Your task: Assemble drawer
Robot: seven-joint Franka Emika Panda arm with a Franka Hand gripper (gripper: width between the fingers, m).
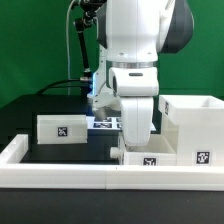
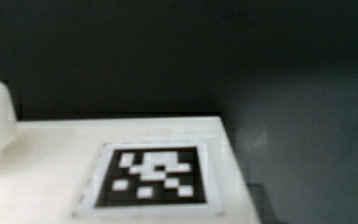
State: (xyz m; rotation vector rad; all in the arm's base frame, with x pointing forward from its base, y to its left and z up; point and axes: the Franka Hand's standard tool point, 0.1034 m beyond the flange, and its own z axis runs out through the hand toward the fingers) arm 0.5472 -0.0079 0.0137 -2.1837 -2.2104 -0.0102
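Note:
The large white casing [image 1: 191,128] of the drawer stands at the exterior view's right, with a marker tag on its front. One low white box [image 1: 62,128] with a tag lies at the left. The second low white box [image 1: 152,160] lies at the front, against the casing's left side. My gripper [image 1: 137,142] hangs straight down right over this box, and its fingertips are hidden behind the hand and the box. The wrist view shows a white tagged surface [image 2: 155,178] very close and blurred, with dark table beyond. The jaws do not show clearly there.
A long low white rail [image 1: 55,166] edges the table's front. The marker board [image 1: 104,122] lies behind my arm at the middle. A black cable and stand rise at the back. The table top is black.

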